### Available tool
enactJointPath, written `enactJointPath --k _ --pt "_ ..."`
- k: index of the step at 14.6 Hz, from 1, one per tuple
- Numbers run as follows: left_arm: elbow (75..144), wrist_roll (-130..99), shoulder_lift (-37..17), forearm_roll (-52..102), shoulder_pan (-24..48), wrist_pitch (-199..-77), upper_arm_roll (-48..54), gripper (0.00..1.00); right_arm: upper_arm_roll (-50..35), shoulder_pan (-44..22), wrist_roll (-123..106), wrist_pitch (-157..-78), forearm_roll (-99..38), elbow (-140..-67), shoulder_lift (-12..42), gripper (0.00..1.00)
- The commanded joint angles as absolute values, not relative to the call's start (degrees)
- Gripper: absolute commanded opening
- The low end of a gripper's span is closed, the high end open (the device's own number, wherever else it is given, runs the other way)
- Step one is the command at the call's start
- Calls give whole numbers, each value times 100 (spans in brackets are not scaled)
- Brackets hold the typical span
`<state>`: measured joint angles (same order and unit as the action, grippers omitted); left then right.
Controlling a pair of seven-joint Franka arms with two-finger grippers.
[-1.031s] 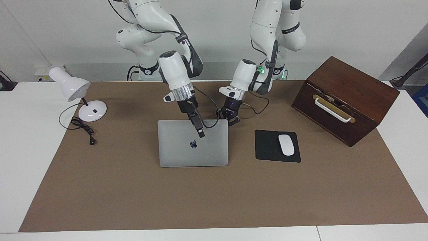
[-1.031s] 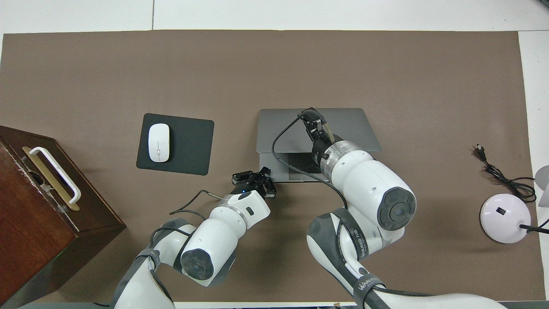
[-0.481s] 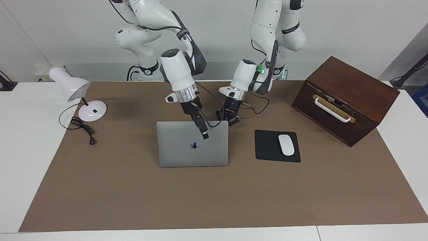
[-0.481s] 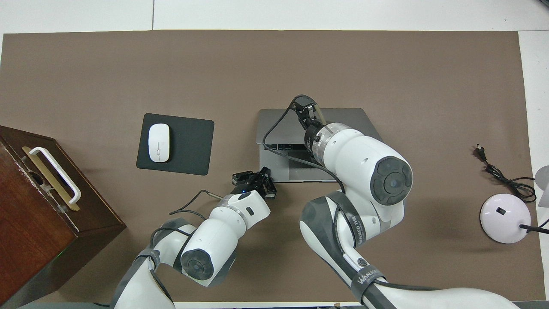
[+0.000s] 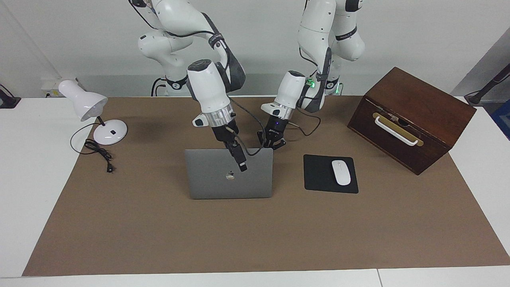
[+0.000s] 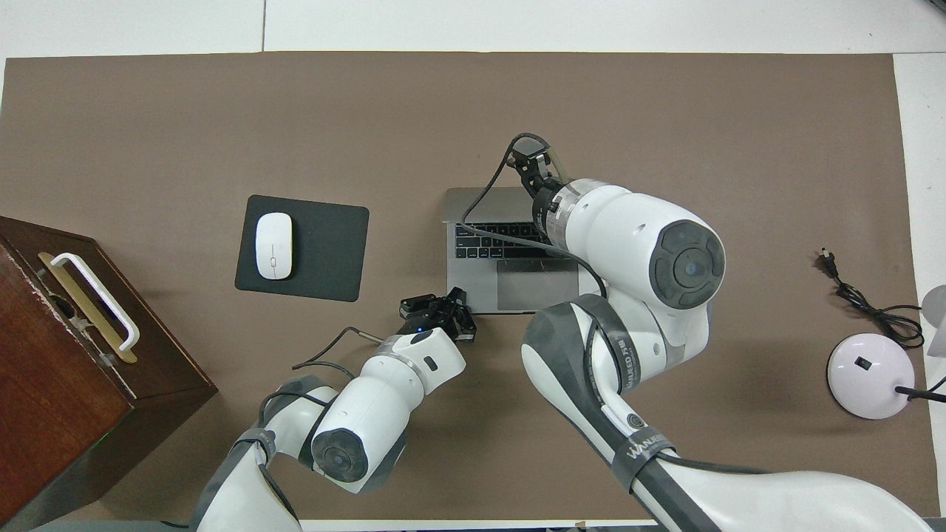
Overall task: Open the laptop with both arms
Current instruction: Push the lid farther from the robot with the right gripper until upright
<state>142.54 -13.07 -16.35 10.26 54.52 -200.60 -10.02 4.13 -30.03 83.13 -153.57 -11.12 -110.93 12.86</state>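
The silver-grey laptop (image 5: 215, 179) stands partly open on the brown mat, its lid raised steeply with the apple logo facing away from the robots. The overhead view shows its dark keyboard (image 6: 488, 244). My right gripper (image 5: 241, 163) is open at the lid's upper edge near its middle; it also shows in the overhead view (image 6: 533, 159). My left gripper (image 5: 272, 143) is open and sits low at the base's corner nearest the robots, toward the left arm's end of the table. It also shows in the overhead view (image 6: 441, 310). I cannot tell whether it touches the base.
A black mouse pad (image 5: 318, 175) with a white mouse (image 5: 341, 172) lies beside the laptop toward the left arm's end. A dark wooden box (image 5: 414, 115) with a white handle stands at that end. A white desk lamp (image 5: 85, 104) and its cable (image 5: 97, 153) are at the right arm's end.
The right gripper has swung the lid up from about half open to steep, uncovering the keyboard. The left gripper has stayed at the base's corner.
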Motion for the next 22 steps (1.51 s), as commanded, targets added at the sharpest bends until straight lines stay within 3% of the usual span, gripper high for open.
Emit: enactJointPath --k 1,13,22 --pt "14186 -1266 -1819 1090 5555 -20083 -1020 0 387 -2909 7657 -14986 -1668 -10478 1581 100" --pt "14186 -1266 -1828 1090 5555 -20083 -1020 0 387 -2514 7023 -14019 -1784 -9467 1960 100" --pt "14186 -1266 -1828 1099 5555 -20083 -1020 0 387 -2364 6592 -13869 -1784 -9106 2188 100"
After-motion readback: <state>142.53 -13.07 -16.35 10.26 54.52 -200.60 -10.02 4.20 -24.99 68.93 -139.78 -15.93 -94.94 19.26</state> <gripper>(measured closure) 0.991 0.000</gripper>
